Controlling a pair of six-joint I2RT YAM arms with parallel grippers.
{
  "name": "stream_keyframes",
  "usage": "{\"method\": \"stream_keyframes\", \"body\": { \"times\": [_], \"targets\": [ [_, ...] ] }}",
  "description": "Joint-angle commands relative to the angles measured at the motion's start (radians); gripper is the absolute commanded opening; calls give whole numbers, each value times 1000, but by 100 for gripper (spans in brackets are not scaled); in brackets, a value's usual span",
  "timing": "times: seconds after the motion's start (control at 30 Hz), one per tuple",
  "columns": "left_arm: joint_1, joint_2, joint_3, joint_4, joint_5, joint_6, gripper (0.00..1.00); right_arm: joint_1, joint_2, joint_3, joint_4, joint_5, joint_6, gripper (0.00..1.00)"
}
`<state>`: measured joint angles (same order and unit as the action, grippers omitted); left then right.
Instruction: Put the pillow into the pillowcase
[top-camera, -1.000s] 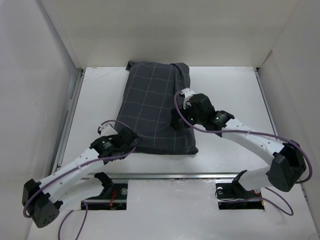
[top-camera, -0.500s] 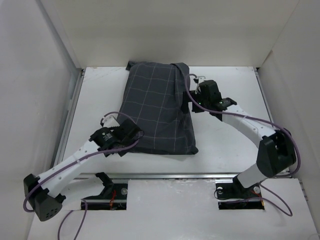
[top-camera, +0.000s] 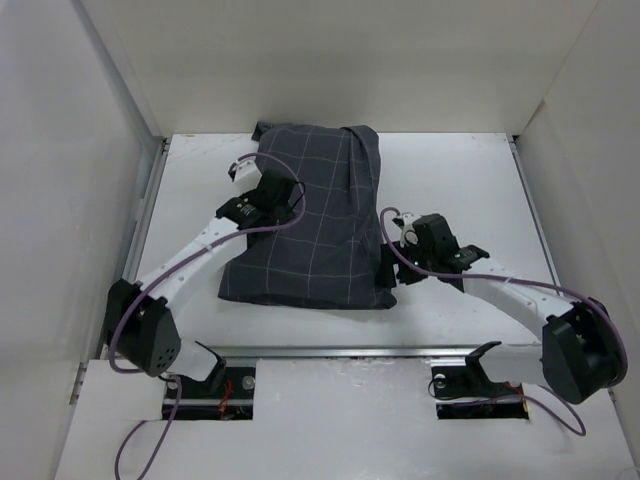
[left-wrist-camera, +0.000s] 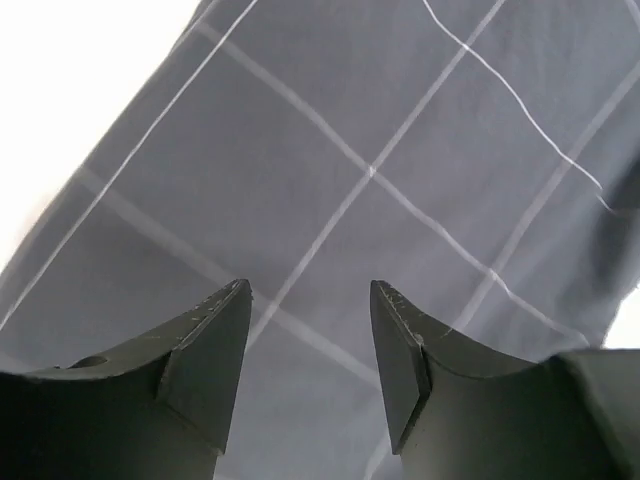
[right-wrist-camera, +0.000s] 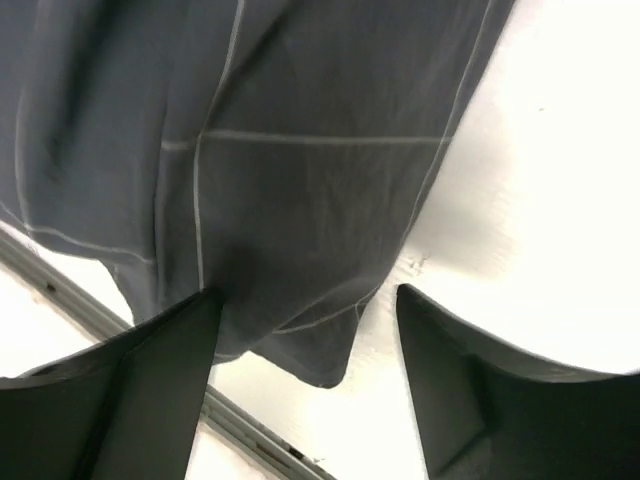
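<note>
The dark grey pillowcase (top-camera: 315, 215) with a light grid lies plump on the table, from the back wall towards the front edge. The pillow is hidden; no cream-yellow shows. My left gripper (top-camera: 285, 192) hovers over the pillowcase's left upper part, jaws open and empty, with grid fabric (left-wrist-camera: 330, 180) below them. My right gripper (top-camera: 388, 268) is at the pillowcase's front right corner (right-wrist-camera: 330, 365), jaws open. The corner lies between the jaws, nearer the left one, and neither finger visibly touches it.
White walls stand close on the left, back and right. A metal rail (top-camera: 330, 350) runs along the table's front edge, also in the right wrist view (right-wrist-camera: 250, 430). Bare white table (top-camera: 470, 190) lies right of the pillowcase.
My left gripper moved from the pillowcase's front left edge up over its left upper part. My right gripper went from the upper right side down to the front right corner.
</note>
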<state>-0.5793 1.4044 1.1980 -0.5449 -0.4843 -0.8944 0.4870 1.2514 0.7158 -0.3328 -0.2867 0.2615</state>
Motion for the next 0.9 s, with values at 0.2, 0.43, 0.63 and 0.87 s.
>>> {"method": "stream_keyframes", "body": {
  "times": [0.2, 0.43, 0.63, 0.87],
  "targets": [
    [96, 157, 28, 241, 72, 160, 38, 22, -33, -30, 62, -106, 5, 0],
    [116, 225, 28, 250, 81, 149, 30, 32, -323, -92, -219, -74, 243, 0],
    [137, 257, 40, 226, 72, 126, 25, 71, -304, -234, -376, 17, 427, 0],
    [147, 269, 60, 166, 38, 126, 23, 150, -311, -132, -327, 92, 382, 14]
  ]
}}
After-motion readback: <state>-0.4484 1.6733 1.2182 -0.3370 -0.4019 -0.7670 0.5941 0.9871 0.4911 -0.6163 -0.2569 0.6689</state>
